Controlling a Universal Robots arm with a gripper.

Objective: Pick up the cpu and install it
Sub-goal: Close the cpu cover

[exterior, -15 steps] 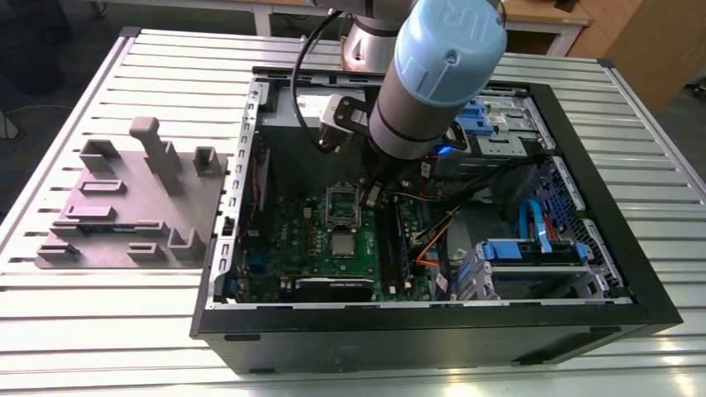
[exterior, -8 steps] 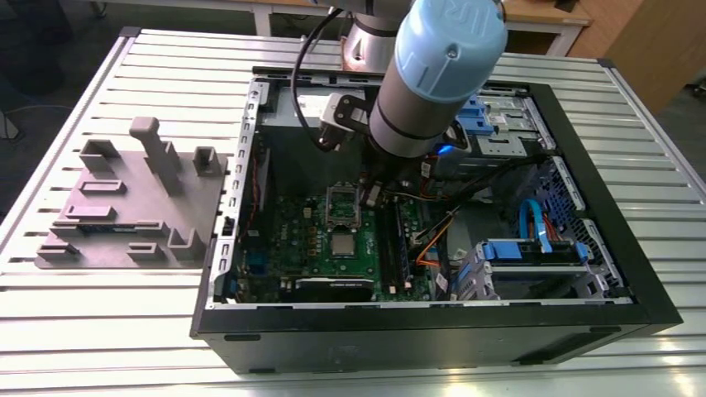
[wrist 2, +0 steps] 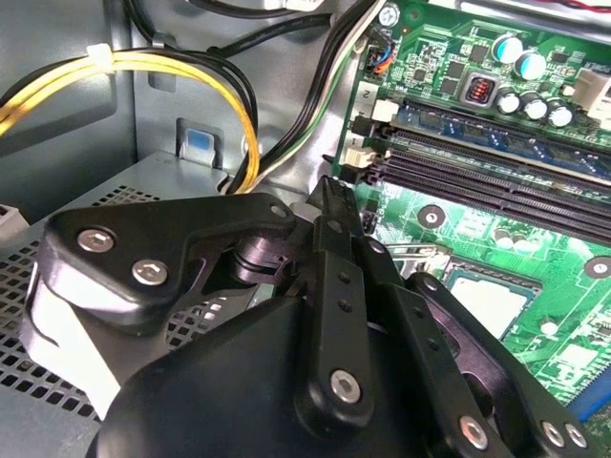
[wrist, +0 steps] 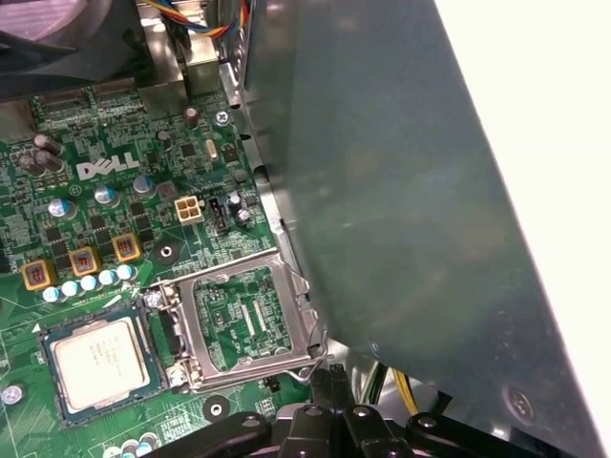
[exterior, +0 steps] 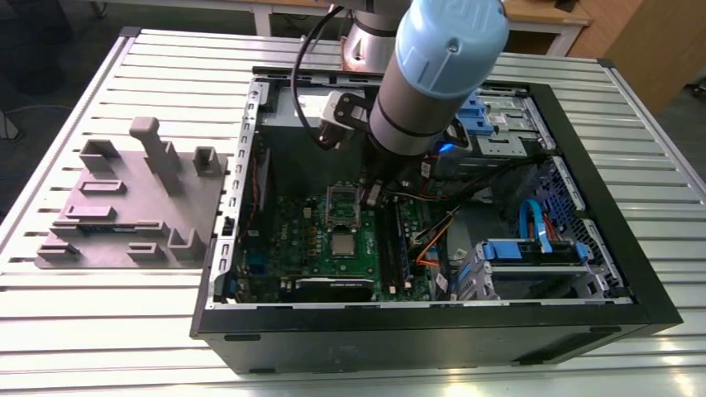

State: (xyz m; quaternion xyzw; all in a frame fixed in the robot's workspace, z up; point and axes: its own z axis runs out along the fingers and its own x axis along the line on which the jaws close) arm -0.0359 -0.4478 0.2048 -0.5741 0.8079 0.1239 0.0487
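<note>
The cpu [exterior: 344, 246], a small square chip with a silvery top, lies flat in its socket on the green motherboard [exterior: 287, 240] inside the open computer case. In both wrist views it is seated in the socket frame [wrist: 95, 355] [wrist 2: 492, 301]. Beside it the socket's metal load plate [wrist: 250, 320] [exterior: 344, 205] stands hinged open. My gripper [exterior: 375, 194] hangs just past the open plate, over its far edge, with the black fingers [wrist: 329, 379] [wrist 2: 329, 196] pressed together and nothing visible between them. It is apart from the cpu.
The grey metal case wall [wrist: 401, 239] rises close beside the gripper. Long black memory sticks [wrist 2: 496, 172] run along the socket. Yellow and black cables [wrist 2: 191, 76] cross the power supply corner. Drive cages with blue parts [exterior: 530, 248] fill the exterior view's right. A grey fixture plate [exterior: 132, 207] lies on the table.
</note>
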